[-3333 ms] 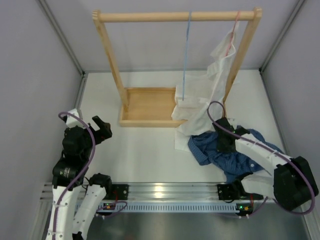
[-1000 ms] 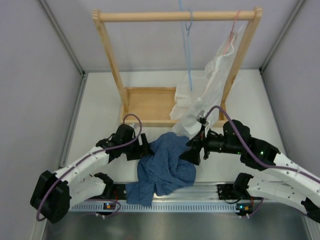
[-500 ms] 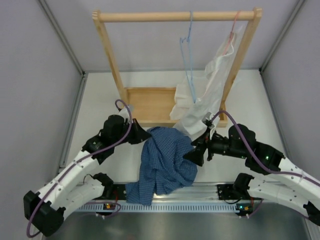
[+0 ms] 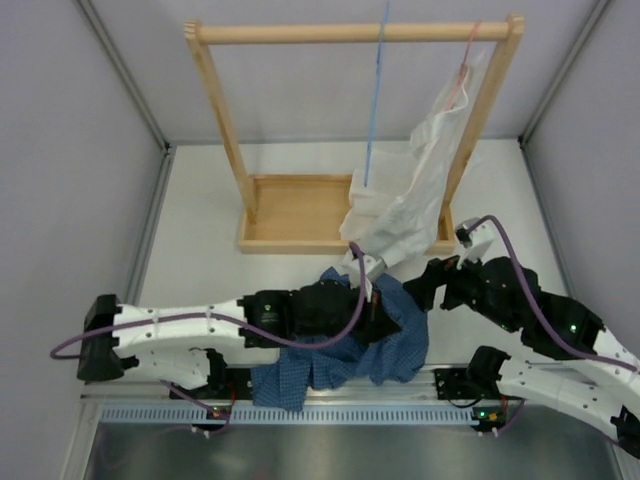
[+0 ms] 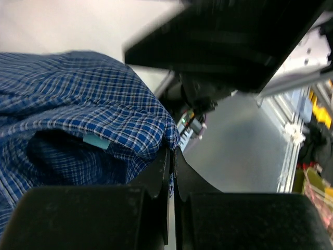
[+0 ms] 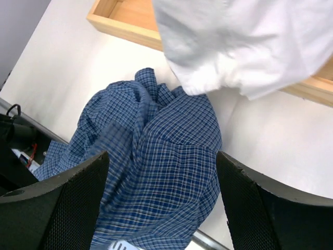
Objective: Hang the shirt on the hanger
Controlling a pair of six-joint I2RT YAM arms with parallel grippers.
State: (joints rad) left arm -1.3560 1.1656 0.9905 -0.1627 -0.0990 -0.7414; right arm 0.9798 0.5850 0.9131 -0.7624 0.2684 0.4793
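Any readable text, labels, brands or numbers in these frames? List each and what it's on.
None legible in any view.
Small teal tag sewn inside the shirt: too blurred to tell whether it carries any print.

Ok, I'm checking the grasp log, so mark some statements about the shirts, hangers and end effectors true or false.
1. The left end effector is shut on the blue checked shirt. True.
2. The right end effector grips that shirt too. False: it is open, holding nothing.
3. The light blue hanger hangs bare from the wooden rail. True.
4. The white shirt is on the light blue hanger. False: it hangs from the pink hanger.
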